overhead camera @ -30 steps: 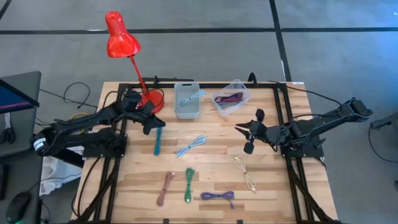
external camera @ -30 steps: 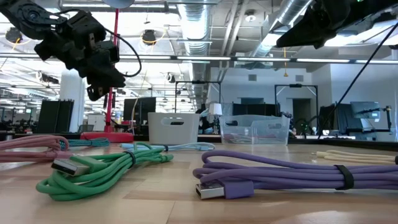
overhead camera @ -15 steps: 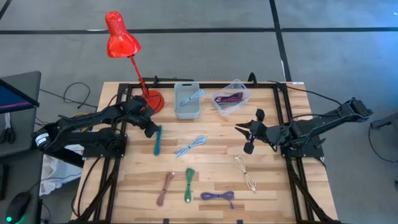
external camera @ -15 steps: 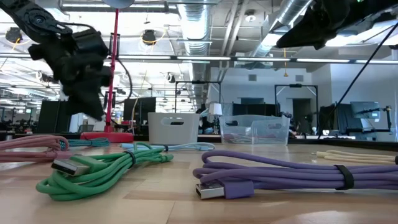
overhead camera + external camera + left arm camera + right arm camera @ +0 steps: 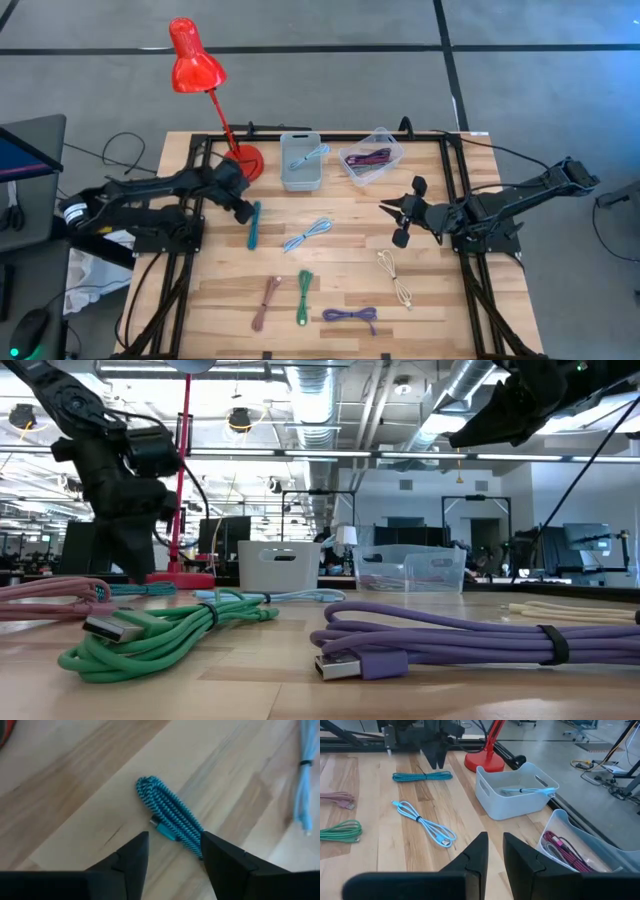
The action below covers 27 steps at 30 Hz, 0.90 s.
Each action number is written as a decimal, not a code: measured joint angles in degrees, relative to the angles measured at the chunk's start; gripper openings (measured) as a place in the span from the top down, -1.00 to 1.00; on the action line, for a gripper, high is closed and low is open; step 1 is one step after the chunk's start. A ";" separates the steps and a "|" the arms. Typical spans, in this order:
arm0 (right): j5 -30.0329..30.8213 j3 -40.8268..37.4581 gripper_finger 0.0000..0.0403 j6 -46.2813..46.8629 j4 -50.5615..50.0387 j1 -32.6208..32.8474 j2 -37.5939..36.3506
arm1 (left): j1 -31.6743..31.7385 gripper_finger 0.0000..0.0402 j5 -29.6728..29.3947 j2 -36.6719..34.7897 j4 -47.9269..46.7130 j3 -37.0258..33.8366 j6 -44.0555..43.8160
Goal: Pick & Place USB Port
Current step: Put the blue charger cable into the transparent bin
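A coiled teal braided USB cable (image 5: 169, 816) lies flat on the wooden table (image 5: 340, 260), left of centre (image 5: 253, 228). My left gripper (image 5: 172, 857) hangs low over the cable's far end (image 5: 244, 209), open, one finger on each side of the coil; no touch shows. In the low view it reaches down close to the tabletop (image 5: 122, 555). My right gripper (image 5: 392, 221) waits above the table's right half, its fingers (image 5: 481, 851) parted by a narrow gap with nothing between them.
At the back stand a white bin (image 5: 301, 172) with a light blue cable in it, a clear tub (image 5: 373, 155) of dark cables, and a red lamp (image 5: 196, 62). Light blue (image 5: 308, 234), pink (image 5: 267, 302), green (image 5: 304, 296), purple (image 5: 350, 315) and cream (image 5: 396, 277) cables lie on the table.
My left gripper has come down from well above the table toward the far end of the teal cable, shifting slightly toward the table's left and near edges and tipping its fingers more steeply downward. The cable has stayed where it was.
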 joint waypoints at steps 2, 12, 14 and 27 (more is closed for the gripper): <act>0.02 0.00 0.74 0.00 -0.09 0.00 0.01 | -0.15 0.09 0.00 1.92 0.52 0.00 -0.01; 0.02 0.00 0.74 -0.17 -0.59 -0.02 0.01 | -0.15 0.09 2.39 8.92 11.40 0.02 -1.01; 0.02 0.00 0.74 -0.17 -0.68 -0.01 -0.01 | -0.15 0.10 2.62 9.78 11.70 0.09 -0.77; -0.02 0.00 0.74 -0.17 -0.90 0.00 -0.01 | -0.19 0.93 3.64 11.69 12.41 0.13 0.99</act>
